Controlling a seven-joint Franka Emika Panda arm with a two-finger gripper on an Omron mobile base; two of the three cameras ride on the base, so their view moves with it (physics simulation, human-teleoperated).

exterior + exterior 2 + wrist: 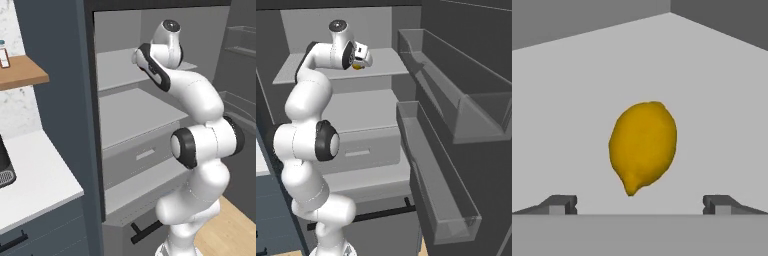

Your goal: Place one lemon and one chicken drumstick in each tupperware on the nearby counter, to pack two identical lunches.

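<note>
Claw hovers at lemon inside open fridge

The released claw (640, 205) faces a lemon (643, 146) lying on a grey fridge shelf (572, 110), centred between its spread fingertips; no readable writing appears.

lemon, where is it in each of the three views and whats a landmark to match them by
Left base view: I cannot make it out; the arm covers that part of the shelf.
Right base view: the lemon peeks out yellow under the hand, upper left of centre, on the upper grey shelf.
Hand view: centre of frame, ahead of the open gripper.
Shared landmark: that upper grey shelf.
</note>
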